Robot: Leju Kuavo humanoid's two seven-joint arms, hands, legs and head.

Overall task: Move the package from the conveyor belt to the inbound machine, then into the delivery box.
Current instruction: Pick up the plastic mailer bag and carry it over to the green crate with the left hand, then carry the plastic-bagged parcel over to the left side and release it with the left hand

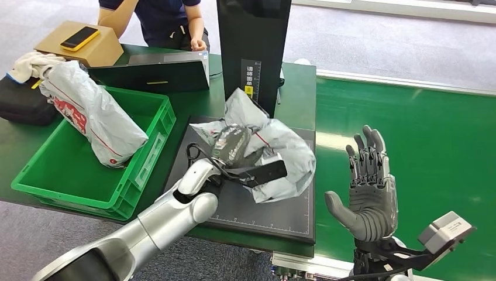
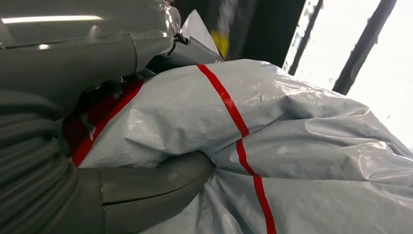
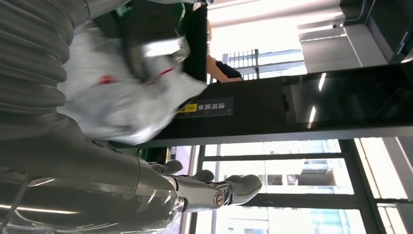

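1. Package [image 1: 275,155]: a crumpled grey-white plastic mailer with red stripes. It is held in the air above the black scanner plate [image 1: 269,216] of the inbound machine, in front of the machine's black upright column [image 1: 252,41]. In the left wrist view the package [image 2: 292,146] bulges between the thumb and the fingers.
2. Left hand [image 1: 234,149]: it reaches in from the lower left on a silver arm and grips the package from the side, with the dark fingers wrapped into the plastic. The package sits around this hand, and it is clear of the plate.
3. Right hand [image 1: 365,190]: it is raised over the green conveyor belt [image 1: 421,140], palm facing inward and fingers straight and apart, and holds nothing. It is well apart from the package, to its right. In the right wrist view the right hand [image 3: 214,192] has its fingers stretched out, with the package [image 3: 122,97] beyond it beside the column.
4. Green crate [image 1: 88,175]: an open plastic box on the bench [image 1: 298,93], just left of the plate. A second grey-white bag [image 1: 93,114] with red print lies in it, leaning over its far rim.
5. Cardboard box [image 1: 82,47]: it sits at the far left of the bench and carries a yellow phone [image 1: 80,37].
6. Person [image 1: 164,20]: in a dark top, standing behind the bench with one hand near its edge.
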